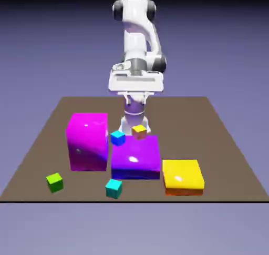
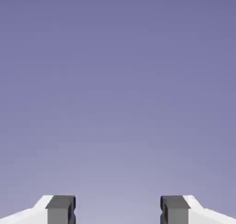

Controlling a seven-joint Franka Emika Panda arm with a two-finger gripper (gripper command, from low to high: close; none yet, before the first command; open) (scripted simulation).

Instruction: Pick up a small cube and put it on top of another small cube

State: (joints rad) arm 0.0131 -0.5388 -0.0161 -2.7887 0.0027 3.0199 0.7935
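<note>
Seven blocks sit on the brown surface (image 1: 220, 143), and the white arm (image 1: 137, 43) stands at its far edge, folded high with the hand held level above everything.

Taking the surface as a clock face in the exterior view, with twelve at the arm's base, the tall magenta block (image 1: 87, 141) stands at about nine, left of centre. Just off its right side is the lower purple block (image 1: 135, 157), near the middle. A flat yellow block (image 1: 183, 176) lies just beside the purple one, at about four.

The small cubes come next. A blue cube (image 1: 117, 138) sits at the back corner where the magenta and purple blocks come close. An orange cube (image 1: 139, 131) is near it, towards twelve, close to the arm's base. A teal cube (image 1: 113, 188) lies at six, near the front edge. The green cube (image 1: 54, 182) rests alone at about eight, well apart from the arm and in front of the magenta block.

In the hand view the gripper (image 2: 118, 209) shows two grey fingertips (image 2: 60, 209) set wide apart against plain backdrop, so the jaws are released and grasp nothing.
</note>
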